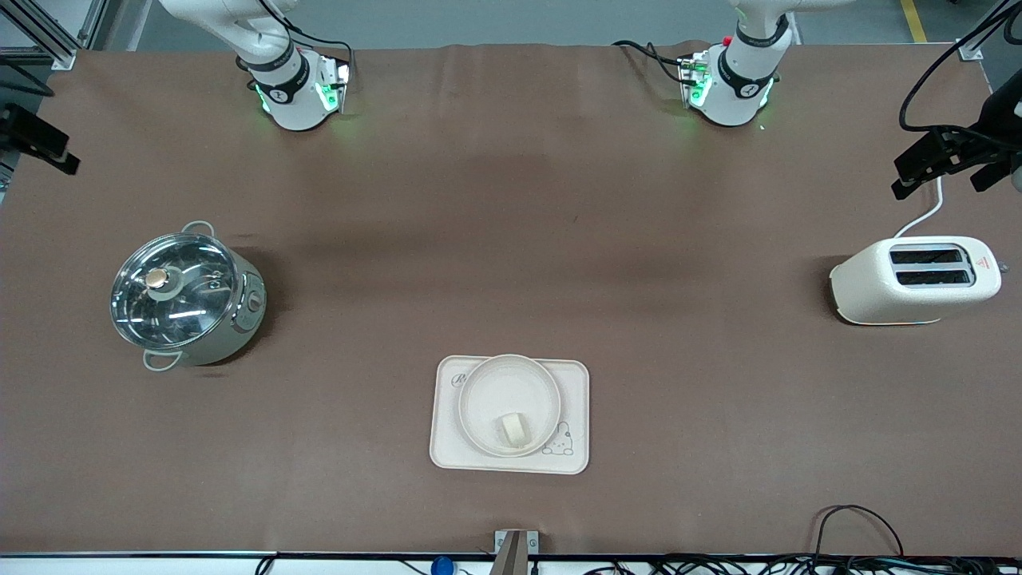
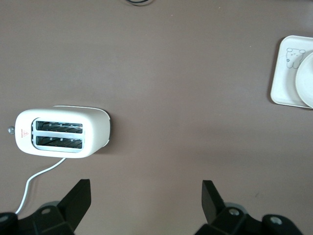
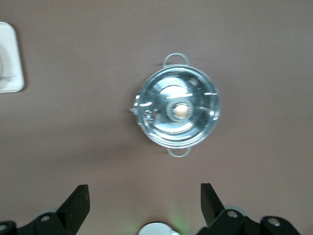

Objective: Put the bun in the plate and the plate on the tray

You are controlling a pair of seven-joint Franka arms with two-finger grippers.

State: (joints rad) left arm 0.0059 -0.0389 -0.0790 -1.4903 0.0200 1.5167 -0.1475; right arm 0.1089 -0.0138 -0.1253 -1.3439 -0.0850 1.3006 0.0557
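The bun (image 1: 513, 429) lies in the round plate (image 1: 487, 391), at the plate's edge nearest the front camera. The plate sits on the tray (image 1: 571, 383) with the bunny drawing, near the front edge of the table. Both grippers show in the front view. In the left wrist view my left gripper (image 2: 145, 200) is open and empty, high over bare table beside the toaster; a corner of the tray (image 2: 283, 73) and the plate's rim (image 2: 307, 88) show there. My right gripper (image 3: 144, 200) is open and empty, high over bare table beside the pot; the tray's edge (image 3: 10, 73) shows.
A steel pot with a glass lid (image 1: 185, 295) stands toward the right arm's end, also in the right wrist view (image 3: 178, 111). A white toaster (image 1: 914, 279) with its cord stands toward the left arm's end, also in the left wrist view (image 2: 61, 132).
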